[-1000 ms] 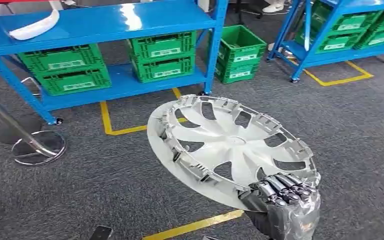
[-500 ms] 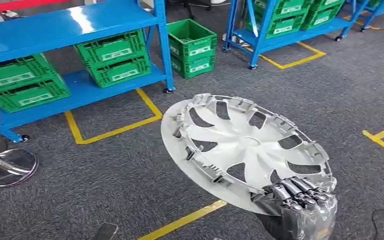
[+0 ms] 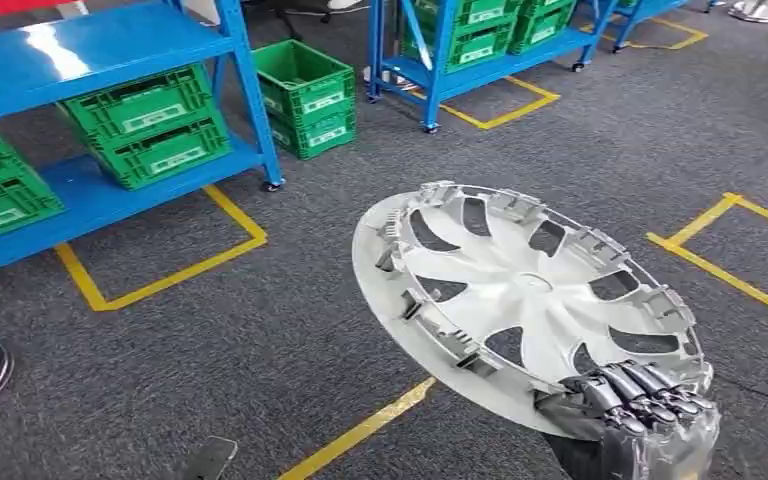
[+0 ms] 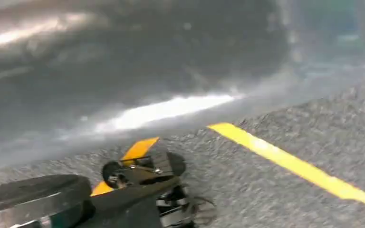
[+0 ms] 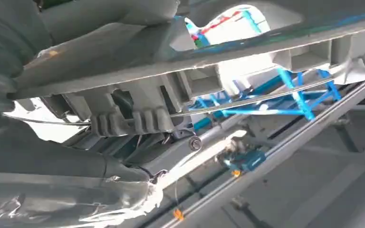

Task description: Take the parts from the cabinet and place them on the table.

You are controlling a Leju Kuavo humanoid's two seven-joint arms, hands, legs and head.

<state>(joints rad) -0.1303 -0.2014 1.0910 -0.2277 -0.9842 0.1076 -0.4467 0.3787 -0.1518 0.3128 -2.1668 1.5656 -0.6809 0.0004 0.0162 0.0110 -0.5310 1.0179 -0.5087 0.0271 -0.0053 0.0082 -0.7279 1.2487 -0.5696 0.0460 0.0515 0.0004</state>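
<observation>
Gripping the near rim of a round silver plastic wheel cover (image 3: 530,300), the right hand (image 3: 632,405) holds it tilted above grey carpet (image 3: 290,330), ribbed inner face up, dark fingers (image 3: 650,388) curled over the edge. Far left stands a blue metal shelf rack (image 3: 90,50) with green plastic crates (image 3: 150,125). Yellow floor tape (image 3: 360,430) runs near. Whether the left hand is wide or closed, I cannot tell

The white labels on the green crates (image 3: 150,125) are too small to read.
</observation>
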